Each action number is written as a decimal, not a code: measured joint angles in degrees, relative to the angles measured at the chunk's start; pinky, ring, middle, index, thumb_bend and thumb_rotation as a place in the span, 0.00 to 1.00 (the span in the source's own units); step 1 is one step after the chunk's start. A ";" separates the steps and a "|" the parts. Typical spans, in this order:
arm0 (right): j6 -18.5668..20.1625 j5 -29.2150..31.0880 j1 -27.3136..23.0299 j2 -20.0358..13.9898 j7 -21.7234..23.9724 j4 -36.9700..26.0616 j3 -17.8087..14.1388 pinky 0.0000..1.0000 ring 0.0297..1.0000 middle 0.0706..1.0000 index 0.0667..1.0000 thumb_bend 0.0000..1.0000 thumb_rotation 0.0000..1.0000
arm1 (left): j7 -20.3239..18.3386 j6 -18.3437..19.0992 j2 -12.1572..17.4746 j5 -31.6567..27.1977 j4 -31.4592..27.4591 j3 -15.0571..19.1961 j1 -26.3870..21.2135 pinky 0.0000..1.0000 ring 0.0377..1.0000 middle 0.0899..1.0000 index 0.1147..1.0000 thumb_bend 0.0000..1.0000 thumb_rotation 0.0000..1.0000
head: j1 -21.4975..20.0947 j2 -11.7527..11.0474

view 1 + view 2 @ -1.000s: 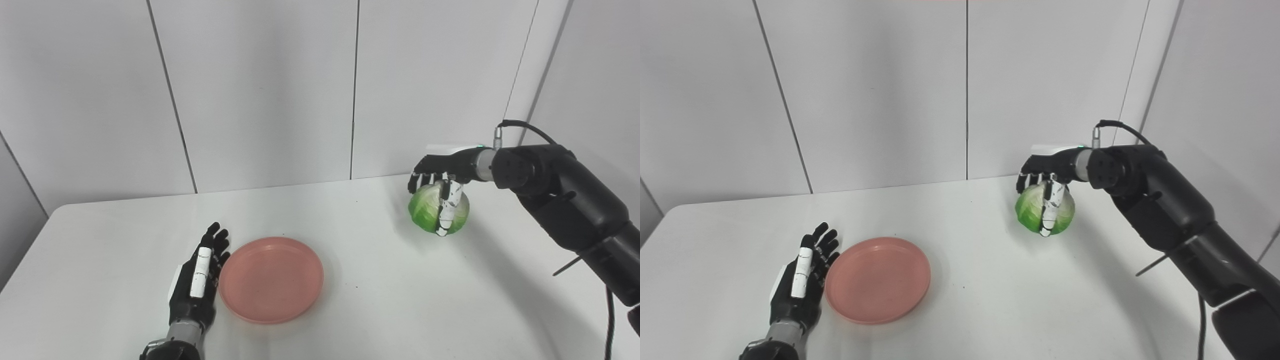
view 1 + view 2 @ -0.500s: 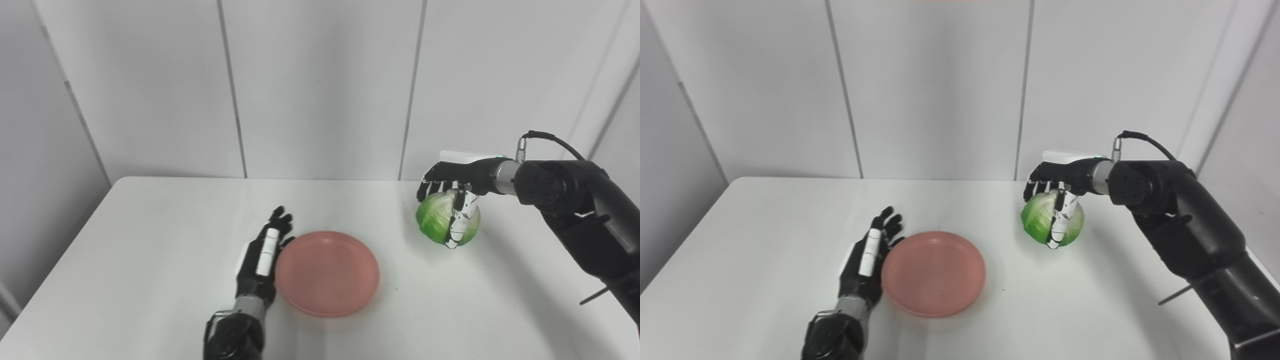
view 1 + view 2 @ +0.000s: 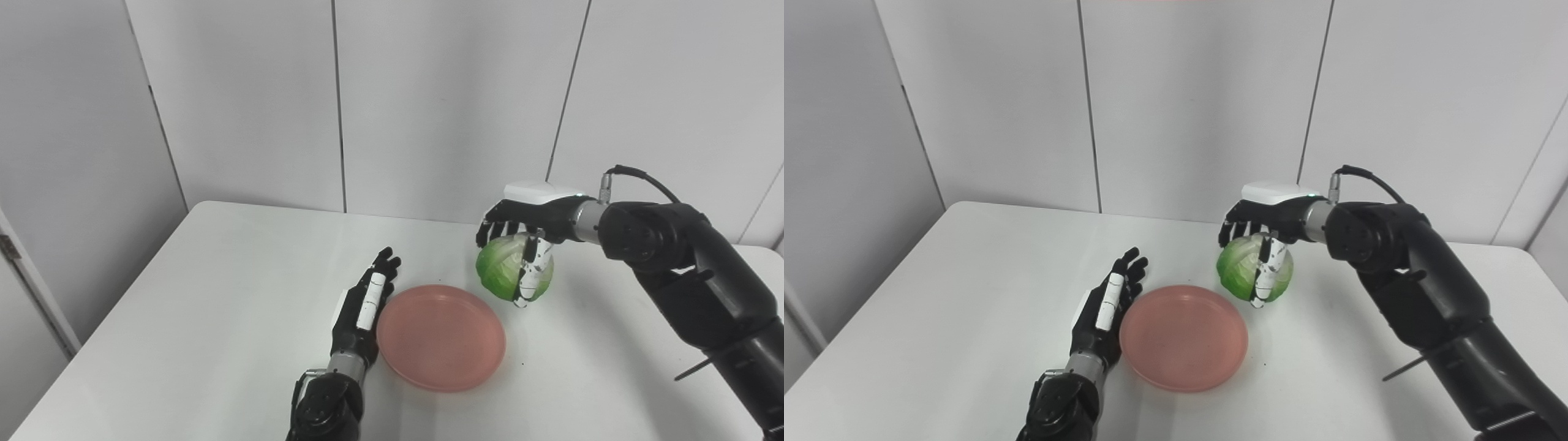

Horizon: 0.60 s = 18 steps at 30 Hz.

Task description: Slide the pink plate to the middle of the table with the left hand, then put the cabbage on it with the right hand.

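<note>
Right hand (image 3: 1268,215) clasps the cabbage (image 3: 1252,275) just beyond the pink plate (image 3: 1183,336).

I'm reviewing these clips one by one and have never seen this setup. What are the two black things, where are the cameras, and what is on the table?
Both pictures come from two cameras side by side on a humanoid robot's head, so they show one scene from slightly different spots. The black things are its arms, each ending in a hand. The left hand is on its edge and open on the white table, against the left edge of the pink plate, which has nothing on it. The right hand reaches in from the right, its fingers closed over a green cabbage just beyond the plate's far right rim.
</note>
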 measured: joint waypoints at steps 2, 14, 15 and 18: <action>-0.44 0.01 -0.21 1.17 0.00 0.49 0.37 0.42 0.50 0.45 0.60 0.57 0.00 | 0.01 -0.37 -0.02 -0.01 0.17 -0.04 0.01 1.00 0.96 0.90 0.86 0.88 0.84 | 1.06 0.09; -2.95 -1.86 -0.36 5.19 -1.65 2.63 2.94 0.40 0.47 0.45 0.59 0.57 0.00 | 0.20 -1.66 -0.40 0.17 1.01 -0.21 -0.01 1.00 0.96 0.90 0.85 0.89 0.82 | 1.68 0.44; -3.08 -2.21 -0.17 5.50 -1.83 2.64 3.18 0.40 0.47 0.45 0.59 0.57 0.00 | 0.20 -1.67 -0.42 0.16 1.05 -0.21 -0.03 1.00 0.95 0.90 0.85 0.89 0.82 | 1.68 0.44; -3.28 -2.47 1.03 6.53 -2.88 2.61 3.37 0.41 0.48 0.45 0.59 0.57 0.00 | 0.20 -1.67 -0.43 0.16 1.07 -0.22 -0.04 1.00 0.95 0.90 0.85 0.89 0.82 | 1.68 0.53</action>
